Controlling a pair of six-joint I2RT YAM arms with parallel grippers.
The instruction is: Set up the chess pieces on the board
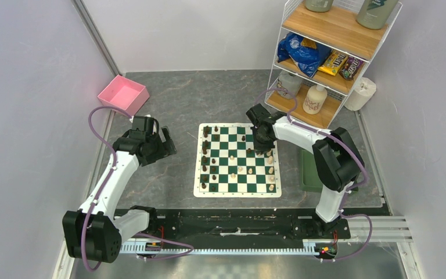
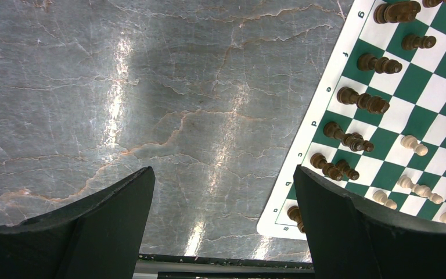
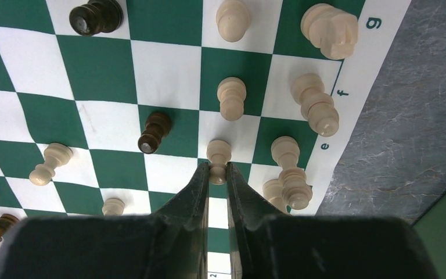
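The green-and-white board (image 1: 236, 160) lies mid-table with dark chess pieces (image 1: 205, 152) mostly down its left columns and pale ones (image 1: 270, 171) on its right side. My right gripper (image 3: 218, 172) is shut on the head of a pale pawn (image 3: 218, 152), which stands near the board's right edge beside other pale pieces (image 3: 315, 103). In the top view that gripper (image 1: 262, 149) hangs over the board's right half. My left gripper (image 2: 223, 186) is open and holds nothing, over bare table left of the board (image 2: 348, 75); dark pieces (image 2: 362, 100) line the edge there.
A pink bin (image 1: 123, 94) sits at the back left. A wire shelf rack (image 1: 331, 52) with snacks and bottles stands at the back right. A green tray (image 1: 309, 171) lies right of the board, under the right arm.
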